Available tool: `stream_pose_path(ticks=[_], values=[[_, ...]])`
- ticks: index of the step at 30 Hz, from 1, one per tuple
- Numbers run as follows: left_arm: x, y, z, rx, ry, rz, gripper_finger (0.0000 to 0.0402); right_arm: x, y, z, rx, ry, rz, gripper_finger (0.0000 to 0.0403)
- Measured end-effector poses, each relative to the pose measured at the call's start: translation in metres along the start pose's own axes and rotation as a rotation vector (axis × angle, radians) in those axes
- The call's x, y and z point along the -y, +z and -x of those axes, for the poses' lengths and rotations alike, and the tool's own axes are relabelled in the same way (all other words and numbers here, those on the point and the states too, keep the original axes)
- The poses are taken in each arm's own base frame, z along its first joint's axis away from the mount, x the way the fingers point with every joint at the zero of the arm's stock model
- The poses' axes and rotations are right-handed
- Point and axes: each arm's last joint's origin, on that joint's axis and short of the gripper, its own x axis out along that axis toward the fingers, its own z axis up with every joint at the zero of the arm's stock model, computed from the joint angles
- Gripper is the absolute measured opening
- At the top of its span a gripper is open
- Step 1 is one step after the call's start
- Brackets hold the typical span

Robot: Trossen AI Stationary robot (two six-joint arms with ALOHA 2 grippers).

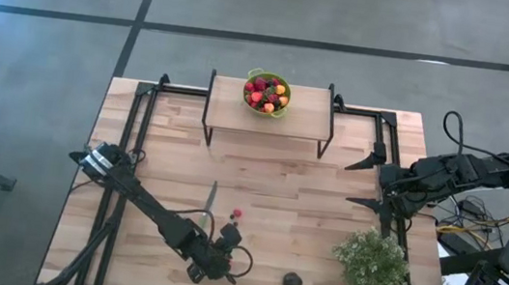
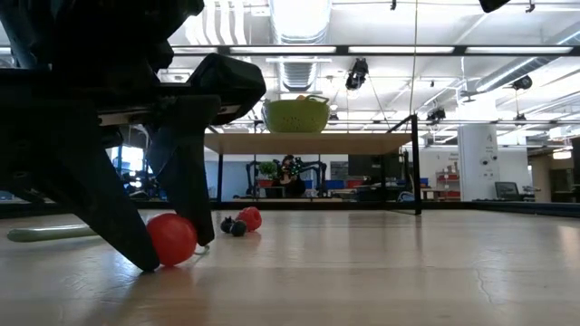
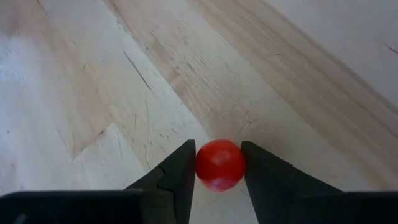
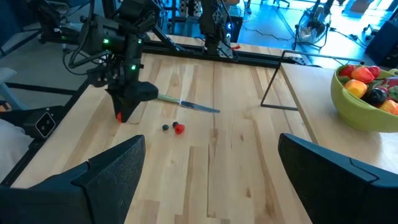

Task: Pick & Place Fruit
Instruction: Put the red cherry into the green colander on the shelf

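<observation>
The left arm stretches low over the table's near edge, its left gripper (image 3: pixel 219 180) clamped on a red berry (image 3: pixel 219 164) resting on the wood. The right gripper (image 4: pixel 211 168) hovers spread wide at the right side, facing the green bowl (image 1: pixel 267 93) of fruit on the shelf.

Two grippers were counted: the left gripper (image 1: pixel 220 273) and the right gripper (image 1: pixel 363 182). One green bowl (image 1: pixel 267 93) of heaped fruit, uncountable, was seen at twelve o'clock. Five loose fruits were counted: two red berries (image 2: pixel 171 239) (image 2: pixel 249 218), two small dark berries (image 2: pixel 232 226), one bigger dark round fruit (image 1: pixel 292 282). One knife (image 1: pixel 210 202) and one plant (image 1: pixel 372 262) were counted.
</observation>
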Motion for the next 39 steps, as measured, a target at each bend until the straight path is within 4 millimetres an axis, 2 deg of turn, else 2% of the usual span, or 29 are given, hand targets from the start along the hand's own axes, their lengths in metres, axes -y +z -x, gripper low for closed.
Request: stream_pose_path(ticks=[12, 20, 31, 39], values=[[-0.001, 0.001, 0.005, 0.011, -0.005, 0.064, 0.0130, 0.000, 0.000, 0.000, 0.000, 0.000, 0.000, 0.0363], [-0.006, 0.006, 0.008, 0.030, 0.066, 0.135, 0.0127, 0.000, 0.000, 0.000, 0.000, 0.000, 0.000, 0.0363], [-0.018, 0.030, 0.031, 0.101, 0.103, 0.161, 0.0127, 0.000, 0.000, 0.000, 0.000, 0.000, 0.000, 0.0363], [-0.035, 0.042, 0.058, 0.160, 0.214, 0.147, 0.0126, 0.000, 0.000, 0.000, 0.001, 0.000, 0.000, 0.0363]])
